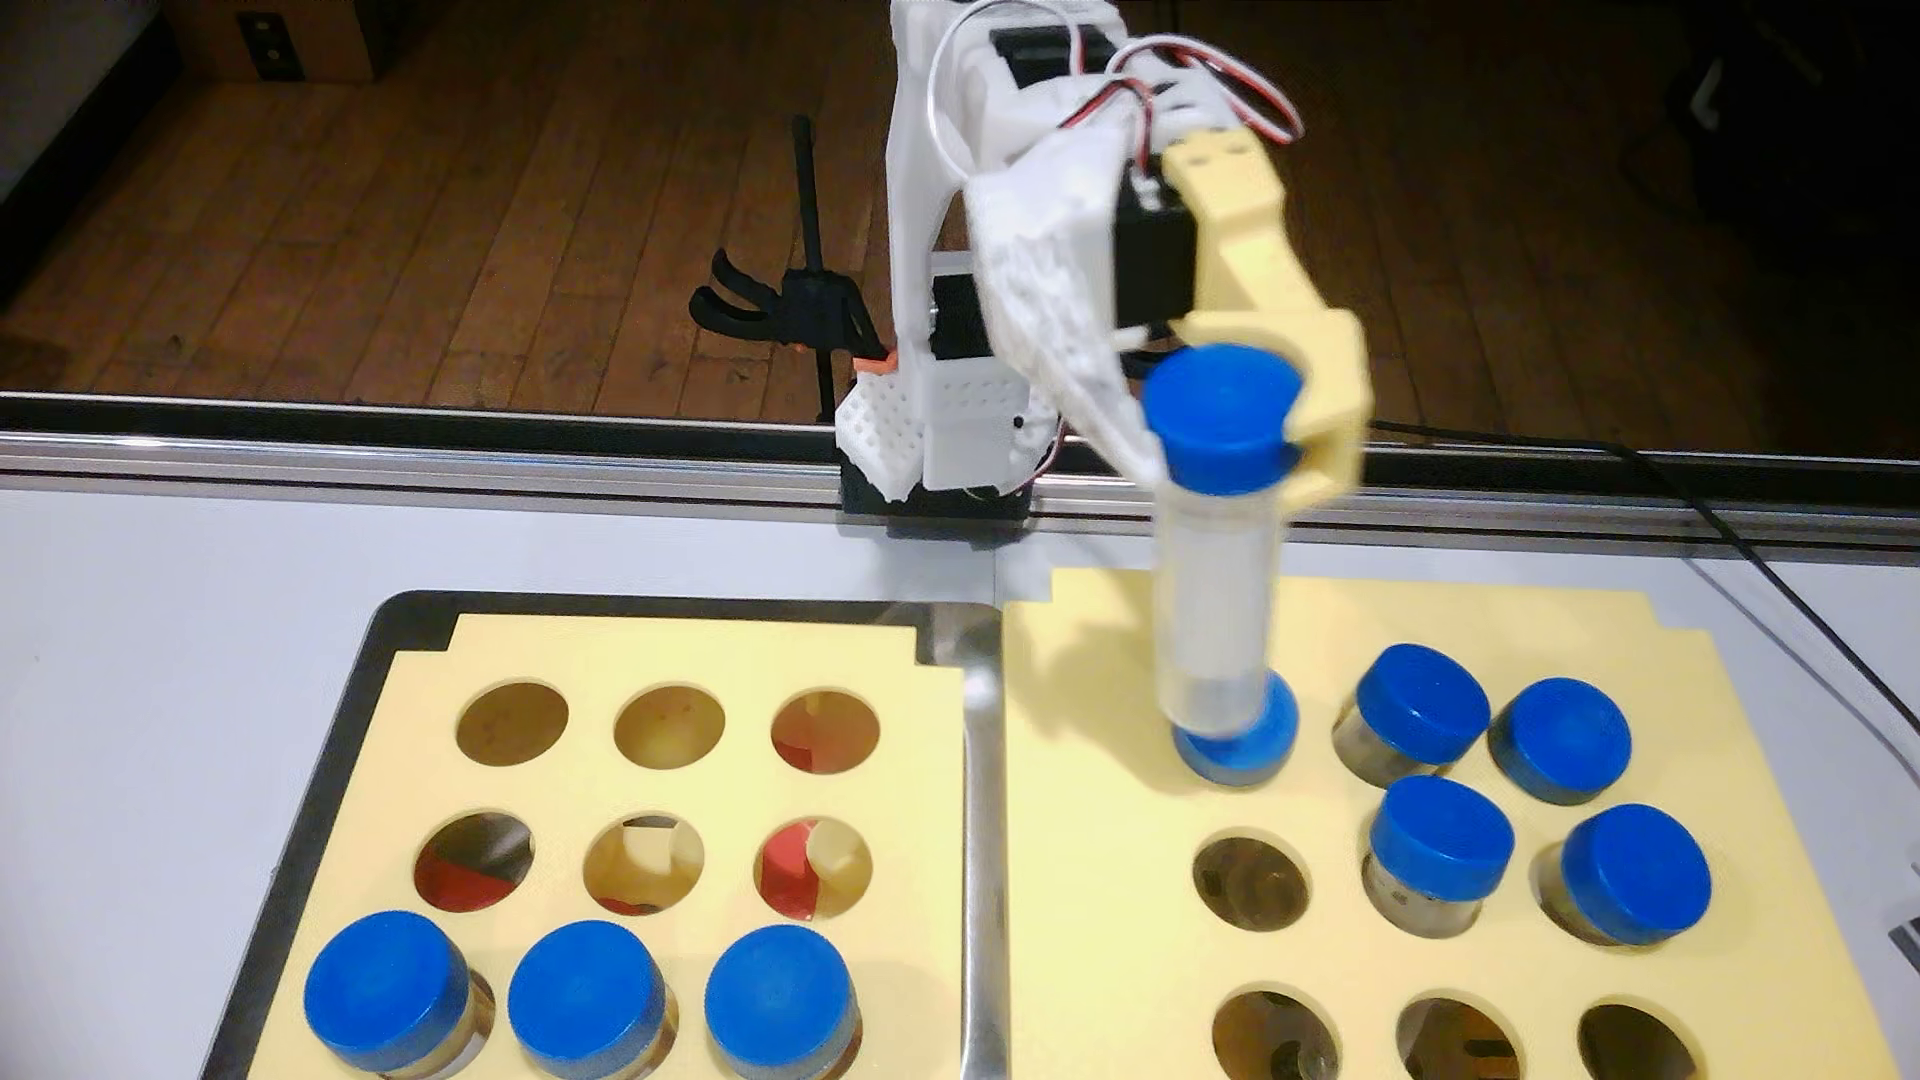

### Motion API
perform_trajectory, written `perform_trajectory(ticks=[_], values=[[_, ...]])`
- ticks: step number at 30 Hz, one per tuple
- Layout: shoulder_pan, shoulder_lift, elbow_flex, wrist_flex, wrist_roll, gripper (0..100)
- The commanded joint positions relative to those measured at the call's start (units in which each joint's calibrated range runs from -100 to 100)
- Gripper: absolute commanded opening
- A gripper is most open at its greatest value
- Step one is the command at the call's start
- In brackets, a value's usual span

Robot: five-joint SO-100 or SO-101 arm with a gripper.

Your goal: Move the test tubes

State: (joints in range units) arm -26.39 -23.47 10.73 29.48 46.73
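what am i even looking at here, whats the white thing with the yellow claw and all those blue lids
The white thing is a small robot arm clamped to the far edge of a pale table. One still camera films it from the front, looking down. Its claw, a two-finger gripper with one white and one pale-yellow finger, is closed on a clear plastic tube with a thick blue cap, held upright in the air above the right-hand yellow foam rack.

The blue lids are caps of identical tubes standing in round holes. The right rack holds five, one partly hidden behind the lifted tube. The left yellow foam rack, sitting in a metal tray, holds three in its front row. The other holes are empty.
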Motion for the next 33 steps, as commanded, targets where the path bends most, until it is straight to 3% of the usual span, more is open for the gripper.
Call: perform_trajectory(ticks=[1, 5, 23, 33], values=[[-0.5, 6.8, -8.6, -4.3, 0.3, 9], [-0.7, 14.7, -14.9, -11.7, 1.9, 9], [-4.1, 15.7, -3.8, -11.3, 1.4, 9], [-6.4, 15.8, 3.1, 8.1, 1.5, 9]])
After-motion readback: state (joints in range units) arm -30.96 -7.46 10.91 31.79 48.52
